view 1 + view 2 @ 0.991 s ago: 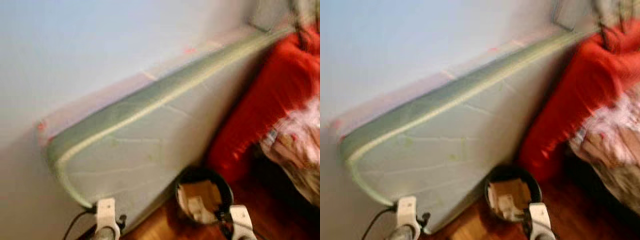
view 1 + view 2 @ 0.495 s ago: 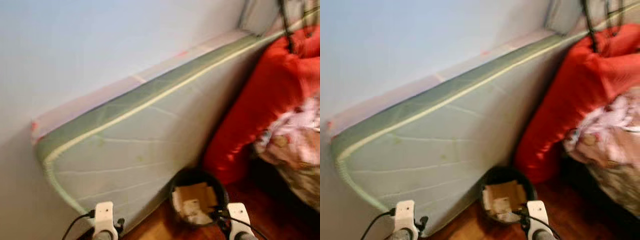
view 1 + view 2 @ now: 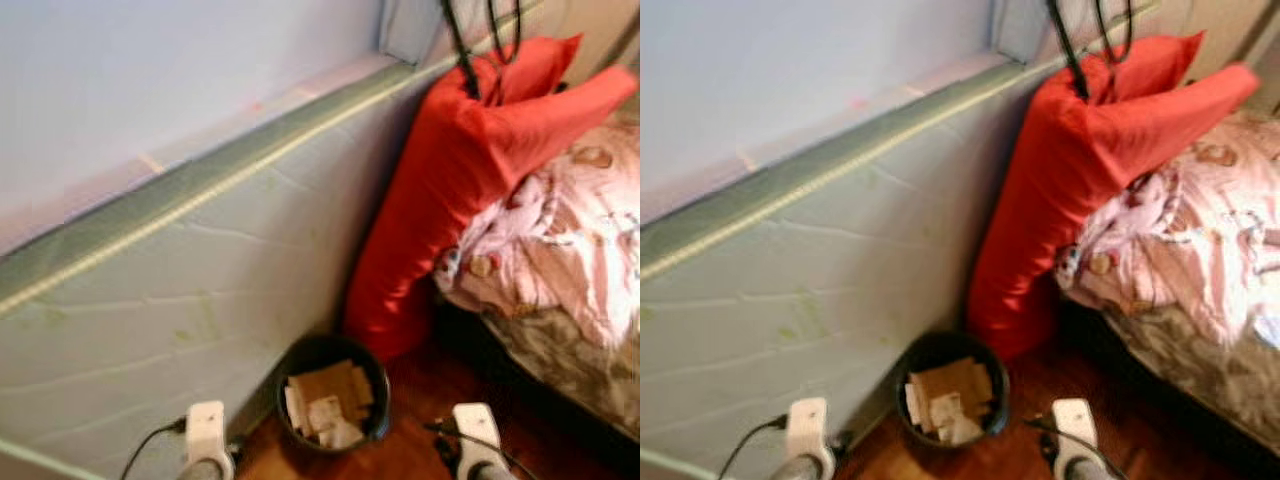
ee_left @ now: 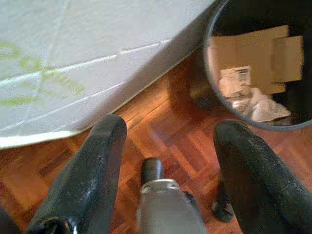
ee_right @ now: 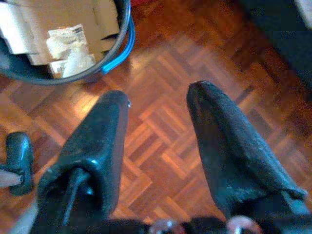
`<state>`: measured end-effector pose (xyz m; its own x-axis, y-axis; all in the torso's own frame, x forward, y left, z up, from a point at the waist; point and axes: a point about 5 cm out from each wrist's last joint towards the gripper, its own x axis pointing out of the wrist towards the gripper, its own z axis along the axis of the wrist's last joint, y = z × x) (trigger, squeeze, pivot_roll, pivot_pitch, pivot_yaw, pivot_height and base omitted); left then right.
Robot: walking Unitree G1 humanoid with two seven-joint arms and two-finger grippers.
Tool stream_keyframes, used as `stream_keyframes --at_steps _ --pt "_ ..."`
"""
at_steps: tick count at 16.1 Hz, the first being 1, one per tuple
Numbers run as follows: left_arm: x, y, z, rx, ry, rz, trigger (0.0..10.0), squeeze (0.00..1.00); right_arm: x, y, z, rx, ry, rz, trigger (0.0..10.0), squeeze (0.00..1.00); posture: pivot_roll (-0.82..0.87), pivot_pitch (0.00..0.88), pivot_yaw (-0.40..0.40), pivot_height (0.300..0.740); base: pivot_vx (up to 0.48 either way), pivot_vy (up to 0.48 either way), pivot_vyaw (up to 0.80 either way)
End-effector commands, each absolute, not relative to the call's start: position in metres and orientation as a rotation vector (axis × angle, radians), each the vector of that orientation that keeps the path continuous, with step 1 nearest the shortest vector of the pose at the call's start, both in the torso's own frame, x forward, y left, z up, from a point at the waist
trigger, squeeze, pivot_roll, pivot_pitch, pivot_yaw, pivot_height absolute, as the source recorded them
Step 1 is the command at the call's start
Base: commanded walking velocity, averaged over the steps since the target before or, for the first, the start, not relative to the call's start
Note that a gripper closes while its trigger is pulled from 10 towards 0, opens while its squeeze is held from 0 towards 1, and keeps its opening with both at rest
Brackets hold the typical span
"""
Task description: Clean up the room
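Your robot faces a round black waste bin (image 3: pixel 333 400) standing on the reddish wood parquet floor (image 5: pixel 161 146), between a pale grey-green quilted mattress (image 3: pixel 190 300) propped on its edge against the light blue wall (image 3: pixel 150 70) and a long red cushion (image 3: pixel 450 190) leaning upright beside the bed. The bin holds flattened brown cardboard (image 4: pixel 253 53) and crumpled white paper (image 4: pixel 253 105) (one scrap carries a printed label). To the right, a rumpled pink patterned quilt (image 3: pixel 560 250) lies heaped on the bed, touching the cushion. Your left gripper (image 4: pixel 168 131) hangs low over the parquet near the mattress's lower edge, its jaws spread wide and holding nothing, the bin just beyond them. Your right gripper (image 5: pixel 158 100) hovers over bare floor beside the bin, its jaws likewise spread and empty. A dark cable (image 3: pixel 150 447) trails off the left wrist.
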<state>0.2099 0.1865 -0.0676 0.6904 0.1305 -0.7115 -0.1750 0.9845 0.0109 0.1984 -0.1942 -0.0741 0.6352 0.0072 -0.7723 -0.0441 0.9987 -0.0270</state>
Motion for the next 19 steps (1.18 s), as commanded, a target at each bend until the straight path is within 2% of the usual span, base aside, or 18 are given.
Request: stream_keyframes --at_steps 1,19 --pt "0.1443 0.2631 -0.0818 -0.02 0.955 0.226 10.0 0.0 0.2132 -0.1902 -0.0674 0.193 0.865 -0.041 10.0 0.0 -0.08 0.006 -0.032 0.74 0.0 -0.319 0.0" --pt "0.1442 0.2626 -0.082 -0.027 0.957 0.224 10.0 0.0 0.2136 -0.1901 -0.0672 0.193 0.864 -0.036 10.0 0.0 -0.09 0.013 -0.033 0.74 0.0 -0.322 0.0"
